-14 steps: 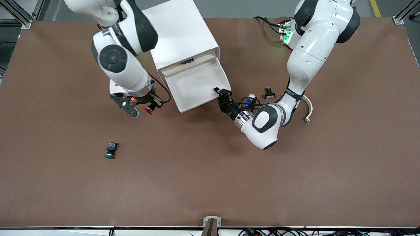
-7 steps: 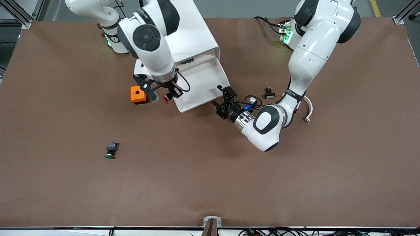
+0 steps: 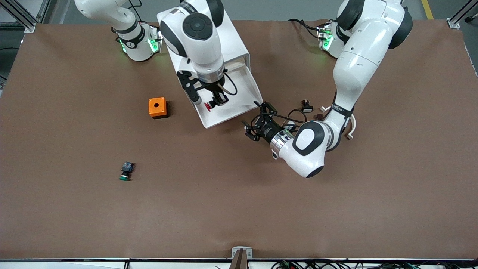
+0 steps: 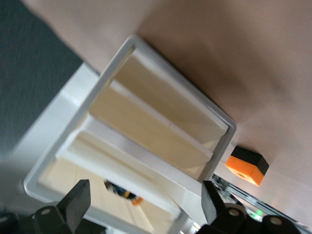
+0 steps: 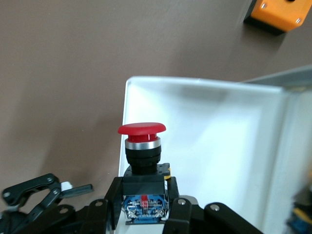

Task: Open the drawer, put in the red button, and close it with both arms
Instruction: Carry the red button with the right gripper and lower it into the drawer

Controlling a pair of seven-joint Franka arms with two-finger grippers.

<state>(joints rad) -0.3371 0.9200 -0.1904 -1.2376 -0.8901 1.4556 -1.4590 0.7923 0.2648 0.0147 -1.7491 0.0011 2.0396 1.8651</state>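
Over the open drawer (image 3: 227, 98), near its front corner, I've got the right gripper (image 3: 215, 103) clamped on the red button (image 3: 208, 107), cap sideways toward the rim; left gripper (image 3: 258, 120) jaws wide beside the drawer front.

Right gripper (image 3: 216, 101) points down, fingers clamped together on a load — left gripper (image 3: 257, 121) low, fingers spread wide.

The right gripper (image 3: 216, 102) held the red button (image 3: 208, 107) over the pulled-out drawer (image 3: 244, 98) of the white cabinet (image 3: 227, 41); the left gripper (image 3: 258, 121), fingers spread, hovered just beside the drawer's front corner.
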